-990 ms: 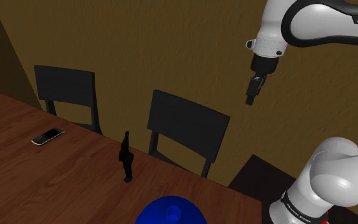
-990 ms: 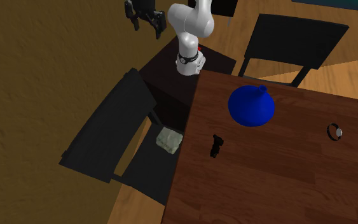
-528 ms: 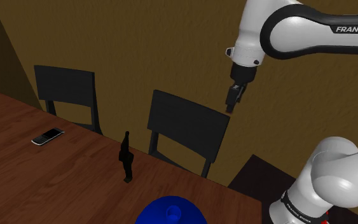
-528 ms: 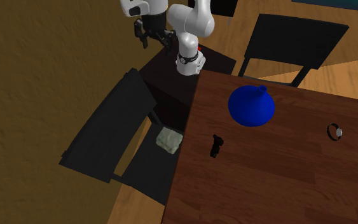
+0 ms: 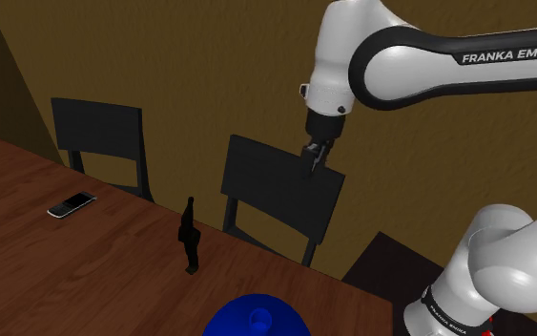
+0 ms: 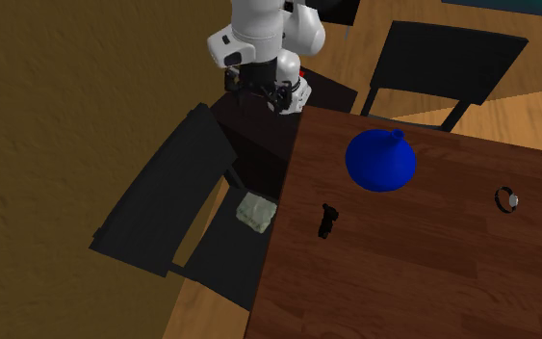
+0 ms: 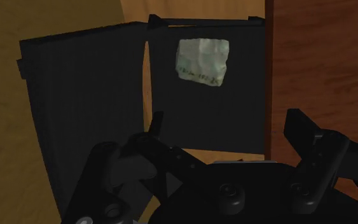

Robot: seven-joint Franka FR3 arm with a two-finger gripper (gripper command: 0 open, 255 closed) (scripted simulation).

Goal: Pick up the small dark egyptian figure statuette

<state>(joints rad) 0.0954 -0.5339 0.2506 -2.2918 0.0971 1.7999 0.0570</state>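
Observation:
The small dark statuette (image 5: pixel 191 237) stands upright on the brown wooden table (image 5: pixel 56 267), near its far edge. In the second exterior view the statuette (image 6: pixel 328 220) is close to the table edge beside a black chair. My gripper (image 5: pixel 309 162) hangs well above and to the shoulder view's right of it, over the chair back, off the table. Its fingers stand apart with nothing between them, so the gripper (image 6: pixel 257 91) is open. The wrist view has the gripper (image 7: pixel 227 127) looking down on the chair seat, with the table's edge (image 7: pixel 323 63) to one side.
A blue dome-shaped object (image 5: pixel 255 317) sits on the table near the stand. A phone (image 5: pixel 72 204) lies further left and a wristwatch (image 6: pixel 506 199) lies across the table. Black chairs (image 5: pixel 280 186) (image 5: pixel 99 134) line the edge. A crumpled pale wad (image 6: pixel 256 211) lies on one chair seat (image 7: pixel 234 108).
The arm has swung to the shoulder view's left and lower, bringing the gripper from open air beside the stand to above the chair back. The fingers stayed apart. The statuette has not moved.

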